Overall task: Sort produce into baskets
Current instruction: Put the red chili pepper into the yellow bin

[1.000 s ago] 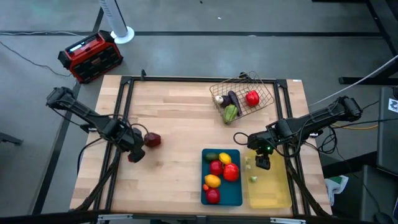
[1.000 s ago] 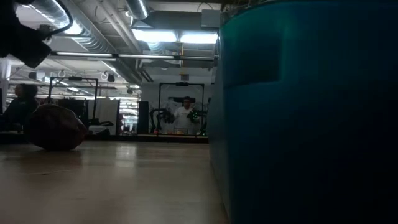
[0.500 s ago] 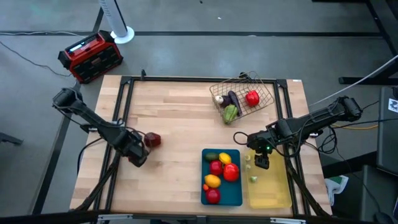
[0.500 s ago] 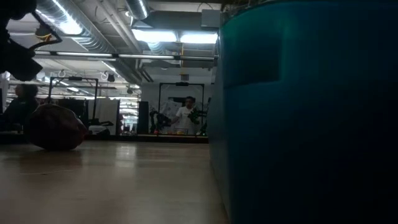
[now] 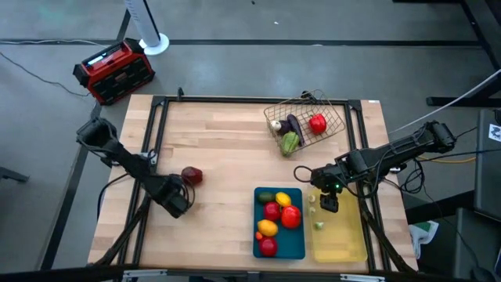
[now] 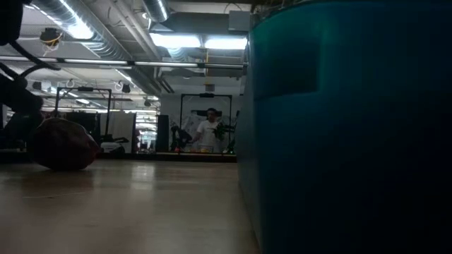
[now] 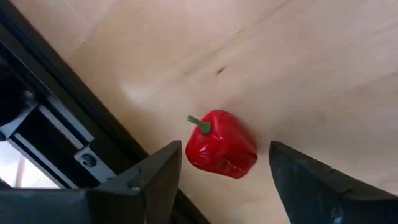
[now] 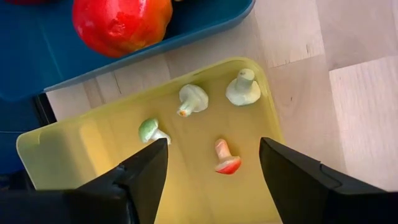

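Lying on the bare table (image 5: 219, 157): red pepper (image 5: 191, 175), right under the left gripper (image 5: 178, 205), fingers wide, empty. Blue tray (image 5: 298, 243): red, yellow and green fruits. Yellow tray (image 5: 344, 243): four small mushrooms (image 8: 193, 98), the right gripper (image 5: 329, 205) over them, fingers wide, empty. Wire basket (image 5: 333, 117), table's far side: eggplant, green piece, red piece.

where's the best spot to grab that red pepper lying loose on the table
Probably across the wide body of the red pepper, coming straight down with the open left gripper. It lies on its side on the bare table, its thin green stem pointing sideways, too slight to pinch.
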### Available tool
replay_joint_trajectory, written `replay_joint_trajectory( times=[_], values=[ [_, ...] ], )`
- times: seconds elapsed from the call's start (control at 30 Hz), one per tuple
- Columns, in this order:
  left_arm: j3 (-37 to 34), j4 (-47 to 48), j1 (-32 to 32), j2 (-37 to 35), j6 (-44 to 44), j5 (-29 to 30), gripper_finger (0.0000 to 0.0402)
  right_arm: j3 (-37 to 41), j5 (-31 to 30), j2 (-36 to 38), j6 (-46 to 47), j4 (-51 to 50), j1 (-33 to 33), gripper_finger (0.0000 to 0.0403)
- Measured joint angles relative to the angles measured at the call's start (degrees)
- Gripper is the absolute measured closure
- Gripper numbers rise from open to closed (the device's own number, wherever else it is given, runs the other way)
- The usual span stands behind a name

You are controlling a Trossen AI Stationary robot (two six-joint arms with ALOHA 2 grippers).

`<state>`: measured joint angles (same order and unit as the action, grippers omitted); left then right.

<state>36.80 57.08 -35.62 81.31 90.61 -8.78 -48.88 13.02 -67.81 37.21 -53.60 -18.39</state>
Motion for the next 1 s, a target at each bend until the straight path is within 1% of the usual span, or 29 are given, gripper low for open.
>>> replay_joint_trajectory(
  times=[0.1, 0.23, 0.33, 0.47, 0.6, 0.77, 0.87, 1.0],
  values=[
    [0.0, -1.3, -0.1, 1.1, -0.3, 0.0, 0.0184, 0.0, -0.1, 0.0, 0.0, 0.0, 0.0, 0.015],
    [0.0, -1.6, -0.1, 0.8, -0.5, 0.0, 0.0215, 0.0, -0.1, 0.0, 0.0, 0.3, 0.0, 0.015],
    [0.0, -3.1, 0.1, 0.5, -0.6, -0.1, 0.0234, 0.0, -1.4, 0.0, 0.0, 1.8, 0.0, 0.015],
    [0.8, -6.4, 0.2, 0.4, -2.2, -0.1, 0.0245, 0.0, -4.6, 0.0, -0.4, 6.2, 0.0, 0.015],
    [2.3, -10.6, 0.2, 0.4, -4.2, -0.1, 0.0247, 0.0, -7.5, 0.0, -3.2, 12.1, 0.0, 0.015],
    [3.4, -21.2, 0.6, 0.4, -5.5, 0.0, 0.0248, 0.0, -10.9, 0.0, -7.1, 20.4, 0.0, 0.015],
    [3.5, -31.0, 1.5, 0.4, -5.8, 0.0, 0.0248, 0.0, -12.8, 0.0, -10.9, 24.9, 0.0, 0.015],
    [3.5, -45.4, 3.4, 0.4, -8.9, 0.3, 0.0249, 0.0, -14.8, 0.0, -17.5, 30.2, 0.0, 0.015]
  ],
)
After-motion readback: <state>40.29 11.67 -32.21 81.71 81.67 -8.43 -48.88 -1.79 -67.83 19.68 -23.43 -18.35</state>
